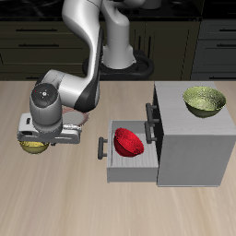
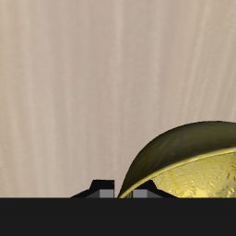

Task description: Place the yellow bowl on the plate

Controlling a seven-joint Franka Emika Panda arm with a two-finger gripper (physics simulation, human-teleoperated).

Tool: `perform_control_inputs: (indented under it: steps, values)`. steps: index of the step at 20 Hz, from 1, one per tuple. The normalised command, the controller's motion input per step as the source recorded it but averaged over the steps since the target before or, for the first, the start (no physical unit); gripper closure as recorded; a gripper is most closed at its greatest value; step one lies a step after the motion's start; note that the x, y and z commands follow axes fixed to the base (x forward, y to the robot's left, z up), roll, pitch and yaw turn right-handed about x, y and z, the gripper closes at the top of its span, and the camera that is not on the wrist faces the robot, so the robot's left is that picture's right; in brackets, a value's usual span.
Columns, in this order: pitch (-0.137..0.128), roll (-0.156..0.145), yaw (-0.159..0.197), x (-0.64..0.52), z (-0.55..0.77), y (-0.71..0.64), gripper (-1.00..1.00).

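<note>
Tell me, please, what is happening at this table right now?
The Franka arm's gripper is low over the yellow bowl, whose rim shows close up at the lower right of the wrist view; whether it is gripped cannot be told. The plate is mostly hidden behind the arm. A red bowl lies in the open drawer, an olive-green bowl on the cabinet.

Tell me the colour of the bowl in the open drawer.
Red bowl; clearest in the exterior view.
</note>
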Motion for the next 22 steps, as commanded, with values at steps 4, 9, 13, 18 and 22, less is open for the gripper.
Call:
perform_control_inputs:
  steps: [4,9,13,18,22]
  values:
    - [-0.003,-0.028,0.014,0.01,0.04,0.02,1.0]
    - [0.002,-0.046,0.019,-0.09,0.14,0.0,1.0]
    - [0.013,0.01,0.046,-0.14,0.21,0.2,1.0]
    - [-0.027,0.052,0.044,-0.19,0.32,0.24,1.0]
    - [-0.028,0.047,0.032,-0.16,0.45,0.25,1.0]
